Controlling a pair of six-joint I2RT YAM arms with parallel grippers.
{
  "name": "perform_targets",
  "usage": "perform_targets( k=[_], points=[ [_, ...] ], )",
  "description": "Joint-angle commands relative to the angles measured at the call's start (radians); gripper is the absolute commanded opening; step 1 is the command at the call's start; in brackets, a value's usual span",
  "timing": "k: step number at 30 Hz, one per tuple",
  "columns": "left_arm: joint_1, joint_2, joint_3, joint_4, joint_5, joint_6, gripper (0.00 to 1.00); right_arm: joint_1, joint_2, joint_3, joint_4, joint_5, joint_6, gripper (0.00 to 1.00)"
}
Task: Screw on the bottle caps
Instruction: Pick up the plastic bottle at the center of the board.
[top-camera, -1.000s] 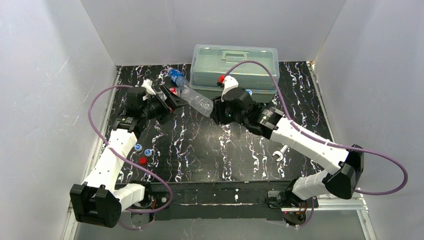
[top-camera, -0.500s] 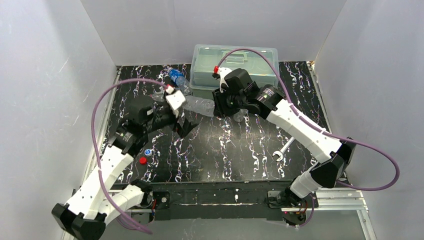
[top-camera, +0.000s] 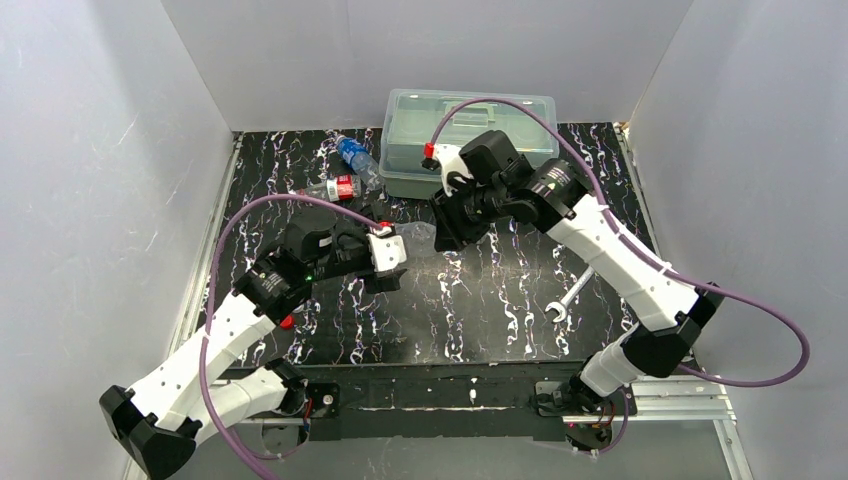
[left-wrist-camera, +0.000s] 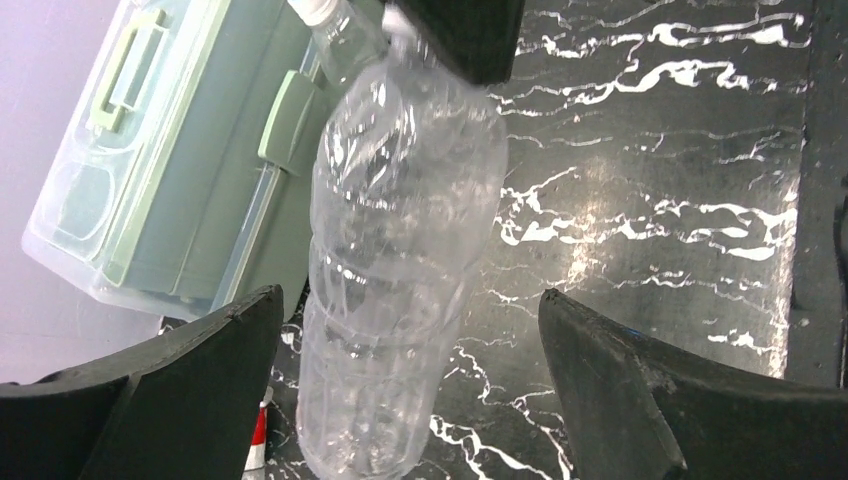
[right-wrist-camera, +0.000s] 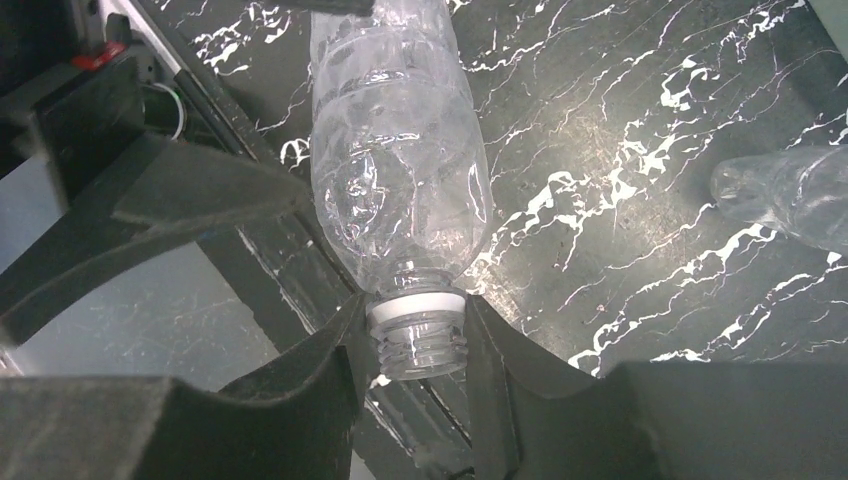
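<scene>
Plain bottle (right-wrist-camera: 395, 180) stays neck-gripped in the right hand (right-wrist-camera: 415, 345); the wide-open left hand (left-wrist-camera: 408, 300) has swung in around it.

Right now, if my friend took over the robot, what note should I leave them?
Right gripper: jaws shut on the plain bottle at its neck.
Left gripper: jaws open either side of that bottle's body, not gripping.
Red-label bottle and blue-label bottle lie rear left, near the box; red cap beside the left arm.
Done: no capping seen; the held neck is bare.
Left: screw caps on.
</scene>
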Motion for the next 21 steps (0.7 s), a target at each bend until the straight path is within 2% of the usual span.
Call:
perform_targets(
  k=[1,5,12,16,19,21],
  points=[
    [-0.004,0.015,0.034,-0.065,-0.013,0.09,0.98,0.007,-0.066,0.085,-0.082,-0.042,-0.063,0.01],
    [-0.006,0.007,0.01,-0.045,-0.006,0.084,0.97,0.009,-0.079,0.125,-0.111,-0.081,-0.077,0.01],
    [-0.009,-0.012,-0.02,0.048,0.03,0.004,0.86,0.01,-0.087,0.161,-0.104,-0.133,-0.067,0.01],
    [-0.01,-0.011,-0.015,0.077,0.068,-0.072,0.74,0.011,-0.071,0.175,-0.1,-0.126,-0.061,0.01],
    [-0.011,-0.008,-0.011,0.076,0.09,-0.126,0.55,0.01,-0.055,0.19,-0.096,-0.104,-0.057,0.01],
    [-0.011,-0.008,-0.016,0.075,0.098,-0.14,0.46,0.01,-0.048,0.204,-0.097,-0.085,-0.052,0.01]
  ],
)
